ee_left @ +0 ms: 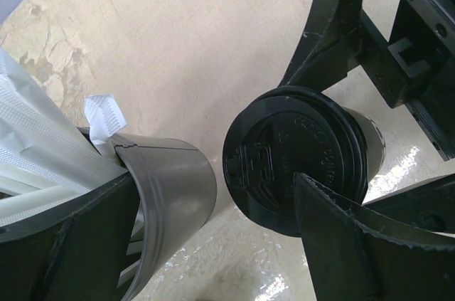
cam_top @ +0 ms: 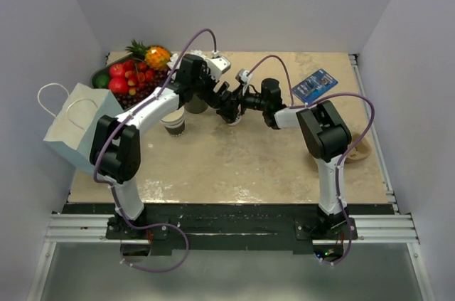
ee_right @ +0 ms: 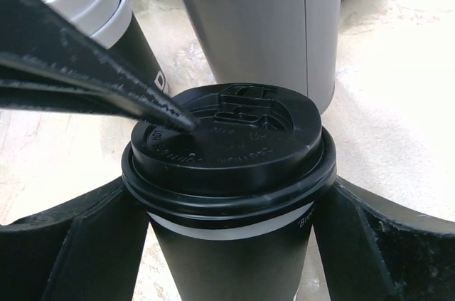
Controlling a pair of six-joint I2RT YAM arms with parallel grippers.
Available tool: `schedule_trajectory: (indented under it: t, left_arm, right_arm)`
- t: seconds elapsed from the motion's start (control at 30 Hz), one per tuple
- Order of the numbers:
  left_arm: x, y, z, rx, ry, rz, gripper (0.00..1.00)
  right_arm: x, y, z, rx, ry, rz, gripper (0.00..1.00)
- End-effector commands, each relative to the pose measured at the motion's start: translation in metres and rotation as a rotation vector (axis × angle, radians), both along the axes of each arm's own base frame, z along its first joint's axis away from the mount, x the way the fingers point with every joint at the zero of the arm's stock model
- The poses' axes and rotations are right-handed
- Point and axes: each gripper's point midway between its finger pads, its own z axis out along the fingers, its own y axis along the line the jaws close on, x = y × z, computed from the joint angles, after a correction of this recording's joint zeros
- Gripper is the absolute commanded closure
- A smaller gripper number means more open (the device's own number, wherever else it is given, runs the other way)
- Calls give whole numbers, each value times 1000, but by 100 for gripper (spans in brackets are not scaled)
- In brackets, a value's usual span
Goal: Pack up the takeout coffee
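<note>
The takeout coffee (ee_right: 227, 244), a dark cup with a black lid (ee_right: 234, 137), stands upright on the table. My right gripper (ee_right: 227, 258) is open around it, with one finger (ee_right: 78, 244) on each side of the cup below the lid. My left gripper (ee_left: 217, 180) is open above it. One of its fingertips (ee_left: 334, 237) rests on top of the lid (ee_left: 291, 159), and the other finger (ee_left: 64, 244) is beside the grey cup. In the top view both grippers meet at the cup (cam_top: 233, 117), mid-table towards the back.
The grey cup of white sticks (ee_left: 170, 201) stands just left of the coffee, and the lidless cup stack (cam_top: 173, 124) stands nearer left. A white paper bag (cam_top: 78, 127) is at the left edge, a fruit tray (cam_top: 124, 80) at back left, a blue packet (cam_top: 313, 85) at back right.
</note>
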Motion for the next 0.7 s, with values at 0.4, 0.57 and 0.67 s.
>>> schedule_trajectory:
  t: [0.4,0.57,0.67]
  left_arm:
    - [-12,-16,-13,19,22,-79,9]
    - [-11,-16,-10,15,15,-78,8]
    - [-9,-17,7,0,-25,-79,7]
  right_arm:
    - [12,5,20,-10,-55,-9,1]
    - [16,5,17,-20,-43,-20,6]
    - [15,6,18,-19,-48,-19,11]
